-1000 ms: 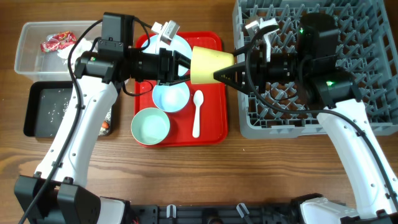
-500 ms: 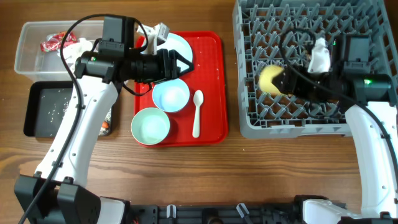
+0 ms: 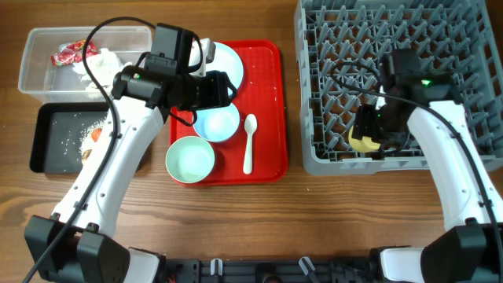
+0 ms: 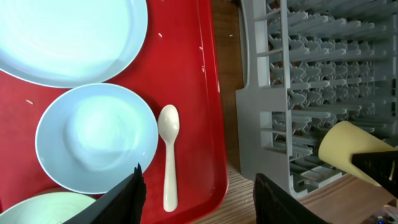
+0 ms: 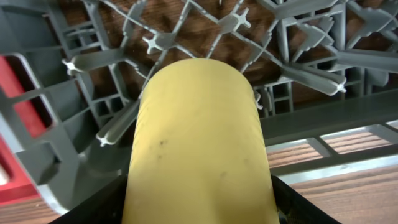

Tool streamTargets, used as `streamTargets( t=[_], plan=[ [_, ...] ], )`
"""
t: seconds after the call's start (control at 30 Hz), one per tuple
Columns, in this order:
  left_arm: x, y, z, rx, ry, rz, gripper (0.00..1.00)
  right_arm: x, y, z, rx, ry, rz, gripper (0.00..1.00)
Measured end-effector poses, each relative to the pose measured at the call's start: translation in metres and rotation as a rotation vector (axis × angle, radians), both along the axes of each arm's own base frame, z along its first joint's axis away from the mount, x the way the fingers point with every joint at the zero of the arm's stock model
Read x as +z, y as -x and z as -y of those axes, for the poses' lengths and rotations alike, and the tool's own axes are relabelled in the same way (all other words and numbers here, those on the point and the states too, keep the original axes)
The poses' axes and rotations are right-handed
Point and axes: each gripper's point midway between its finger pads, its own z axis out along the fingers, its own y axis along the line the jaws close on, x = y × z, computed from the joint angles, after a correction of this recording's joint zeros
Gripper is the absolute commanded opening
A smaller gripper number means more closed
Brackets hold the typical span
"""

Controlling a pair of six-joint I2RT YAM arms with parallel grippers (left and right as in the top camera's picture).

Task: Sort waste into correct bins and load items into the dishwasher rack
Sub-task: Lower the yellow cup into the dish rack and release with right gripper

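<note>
**A:** Where is the yellow cup (image 5: 198, 137) sitting?

**B:** It is held on end among the pegs at the near edge of the grey dishwasher rack (image 3: 471, 47), on the right of the wooden counter (image 3: 236, 228). The right fingers (image 5: 87, 214) are clamping it.

**A:** And the other arm?

**B:** The left fingers (image 4: 127, 196) are hanging spread apart, gripping nothing, over the red tray (image 4: 208, 93), above the small blue bowl (image 4: 96, 137) and white spoon (image 4: 169, 155).

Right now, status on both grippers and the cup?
Left gripper open, empty, over red tray. Right gripper shut on yellow cup, low at dishwasher rack front edge. Pegs crowd the cup.
</note>
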Motion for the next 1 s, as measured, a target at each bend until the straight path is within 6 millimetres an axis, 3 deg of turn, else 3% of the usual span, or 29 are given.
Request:
streamTargets(
  t=[0.17, 0.3, 0.47, 0.67, 0.9, 1.0],
  plan=[
    [-0.002, 0.004, -0.002, 0.002, -0.008, -0.018, 0.58, -0.023, -0.002, -0.009, -0.010, -0.002, -0.078, 0.67],
    [-0.003, 0.004, -0.002, 0.002, -0.009, -0.018, 0.58, -0.023, -0.005, -0.010, -0.020, -0.007, -0.065, 0.64],
    [-0.003, 0.004, -0.002, 0.002, -0.009, -0.018, 0.58, -0.013, -0.009, -0.011, -0.006, -0.016, -0.014, 0.63],
    [-0.003, 0.004, -0.002, 0.002, -0.009, -0.020, 0.58, 0.030, -0.013, -0.019, 0.041, -0.071, 0.126, 0.63],
    [-0.005, 0.007, -0.003, 0.002, -0.015, -0.038, 0.59, 0.027, 0.008, -0.024, 0.075, -0.103, 0.035, 0.60],
    [-0.005, 0.007, -0.003, 0.002, -0.015, -0.039, 0.59, 0.008, 0.004, -0.026, 0.090, -0.102, -0.029, 0.60]
  ],
)
